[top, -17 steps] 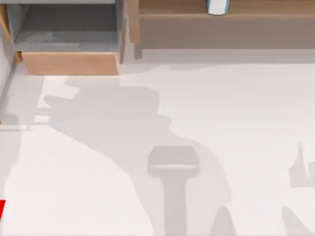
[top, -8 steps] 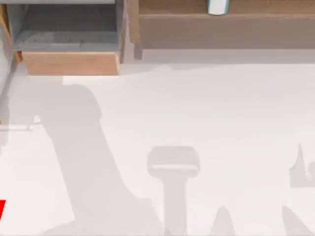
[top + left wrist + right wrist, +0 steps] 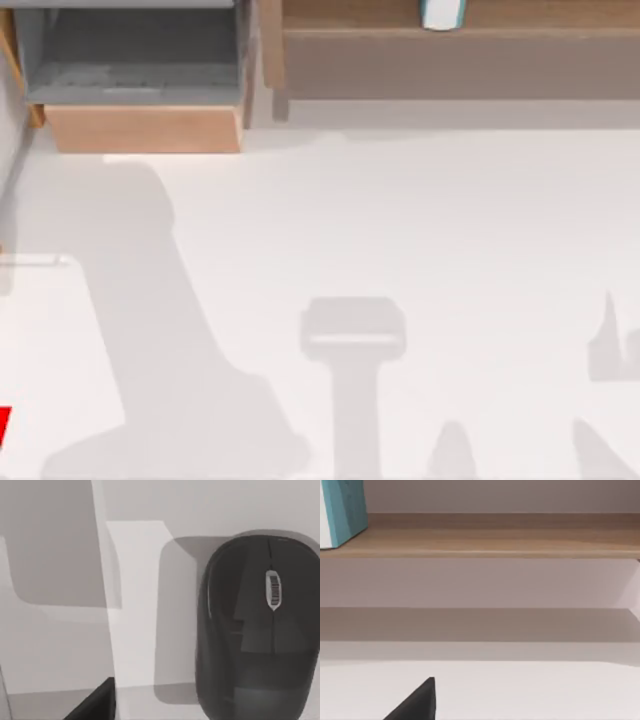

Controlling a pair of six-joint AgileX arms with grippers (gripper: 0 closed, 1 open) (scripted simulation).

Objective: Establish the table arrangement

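Observation:
The white table [image 3: 450,220] spreads across the top view, with only the arms' grey shadows lying on it. A black computer mouse [image 3: 260,630] with a grey scroll wheel rests flat on the white surface in the left wrist view, close below that camera. A dark tip of my left gripper [image 3: 95,705] pokes in at that picture's edge, apart from the mouse. In the right wrist view a dark tip of my right gripper [image 3: 417,702] hovers over the table, facing the shelf.
A light-wood drawer box [image 3: 140,125] with a grey inside stands open at the back left. A long brown shelf [image 3: 450,40] runs along the back and carries a teal-and-white box [image 3: 440,12] [image 3: 342,510]. Something red [image 3: 4,425] sits at the front left edge.
The left arm's broad shadow has swung leftward across the table and narrowed, its end now lying just below the drawer box. The other shadows have not moved.

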